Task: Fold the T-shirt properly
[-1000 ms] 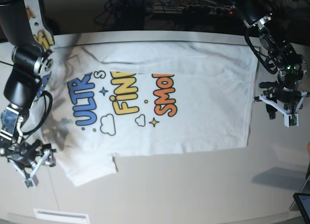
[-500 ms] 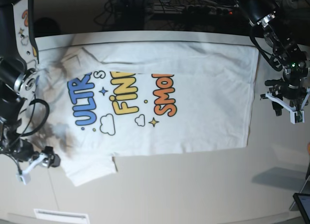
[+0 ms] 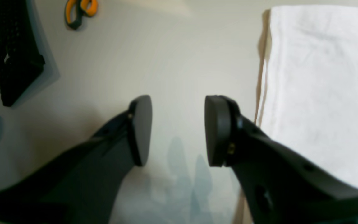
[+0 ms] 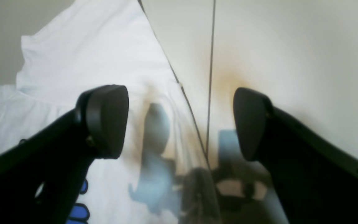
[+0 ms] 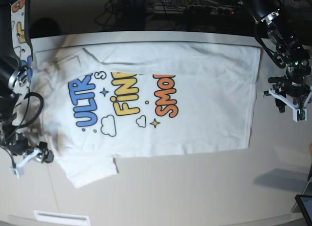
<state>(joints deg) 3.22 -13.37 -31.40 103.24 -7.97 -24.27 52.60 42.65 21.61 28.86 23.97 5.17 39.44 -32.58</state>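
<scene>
The large white short-sleeved T-shirt [image 5: 161, 104] with blue, yellow and orange cartoon lettering lies spread flat, print up, on the pale grey table [image 5: 195, 187]. The right gripper [image 4: 180, 121] hangs wide open and empty over the sleeve edge, seemingly just above the cloth. The left gripper [image 3: 178, 130], open and empty, hovers over bare table beside the hem. Orange-handled scissors [image 3: 81, 11] lie well apart.

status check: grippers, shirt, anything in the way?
Left gripper open, empty, over bare table beside the hem. Right gripper open, empty, over a sleeve edge. T-shirt spread print-up, top edge folded over. Scissors well off the shirt.
</scene>
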